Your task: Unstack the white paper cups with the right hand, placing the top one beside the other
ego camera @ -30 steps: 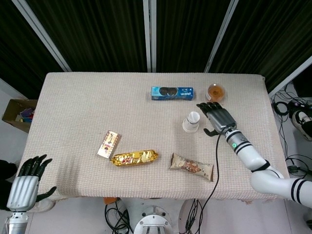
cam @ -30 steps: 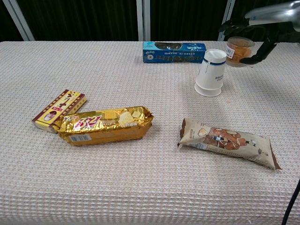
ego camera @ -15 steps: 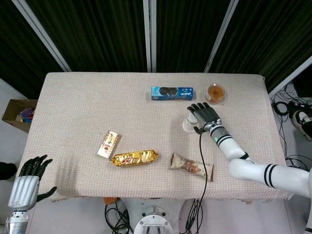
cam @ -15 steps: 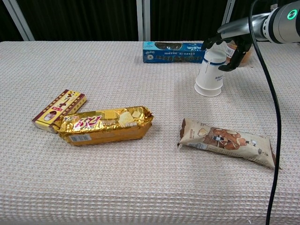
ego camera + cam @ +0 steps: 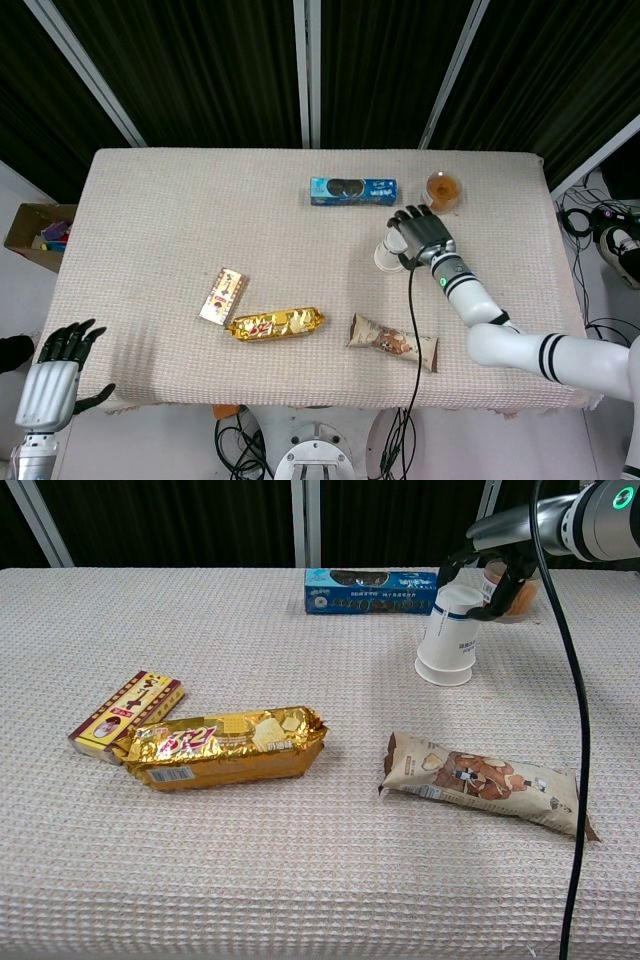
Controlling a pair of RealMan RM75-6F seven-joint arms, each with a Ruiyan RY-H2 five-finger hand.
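The white paper cups (image 5: 449, 638) stand upside down as one stack with a blue band, right of the table's middle, also seen as the stack (image 5: 387, 256) in the head view. My right hand (image 5: 489, 563) hovers at the stack's upper end, thumb on the right side and fingers curved around the back. Whether they touch the cup is unclear, and the stack stands flat on the cloth. In the head view the right hand (image 5: 421, 234) covers part of the stack. My left hand (image 5: 56, 375) hangs off the table's front left corner, fingers apart, holding nothing.
A blue biscuit box (image 5: 372, 589) lies just behind the cups. An orange jelly cup (image 5: 443, 188) sits behind my right hand. A brown snack bag (image 5: 480, 781), a gold packet (image 5: 226, 745) and a yellow-red box (image 5: 126, 714) lie nearer the front.
My right hand swung in from the right onto the stack's top, then shifted slightly back over it. The cups have not moved. The left hand stays put.
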